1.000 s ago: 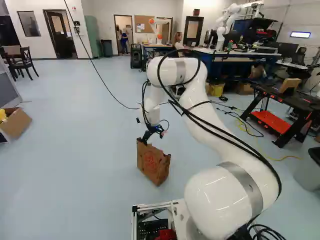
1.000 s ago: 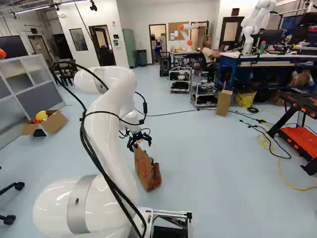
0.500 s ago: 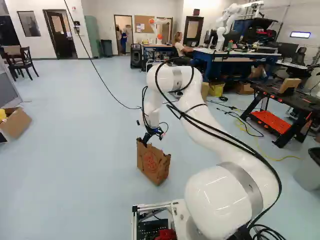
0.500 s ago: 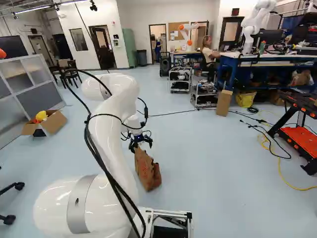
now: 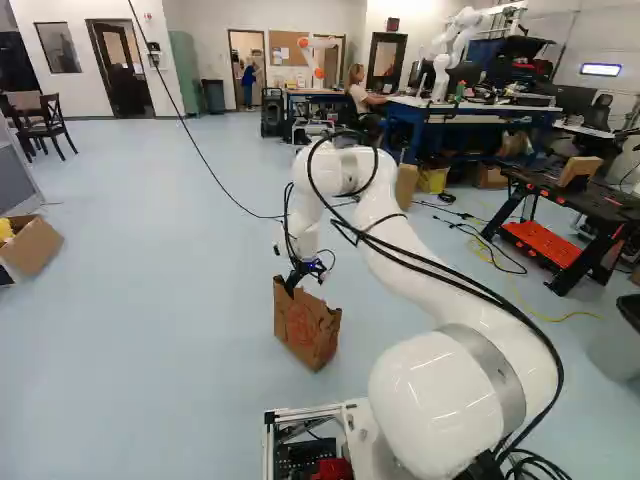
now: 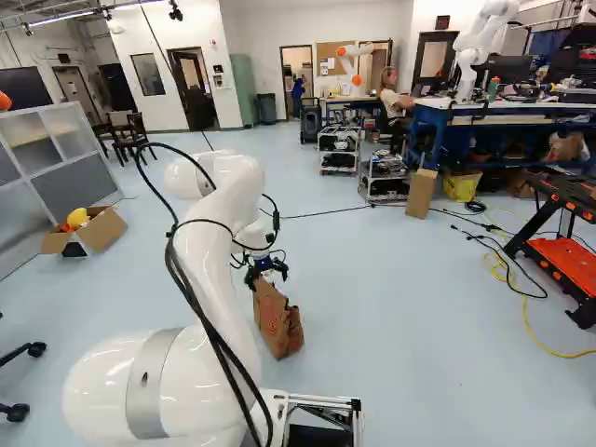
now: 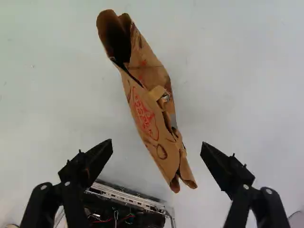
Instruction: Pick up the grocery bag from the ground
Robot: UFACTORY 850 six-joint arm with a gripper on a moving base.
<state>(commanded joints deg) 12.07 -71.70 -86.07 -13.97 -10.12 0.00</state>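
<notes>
Our white jointed arm (image 6: 207, 265) reaches down to the black two-fingered pincer (image 6: 267, 277), whose fingers (image 7: 97, 160) stand wide apart, with a gap showing between each of them and the bag. The brown paper grocery bag with red printing (image 7: 144, 114) stands on the pale blue floor (image 5: 150, 350) below the pincer; from our wrist we see its creased top running from between the fingers to well ahead of them, the open mouth at the far end. Nearer our base than the pincer is a silver metal frame (image 7: 128, 198). Well off to the pincer's left sits an open cardboard box (image 6: 104, 230) holding something yellow (image 6: 76, 217), and beyond the pincer to its right a tall tan carton (image 6: 421, 194) stands upright.
</notes>
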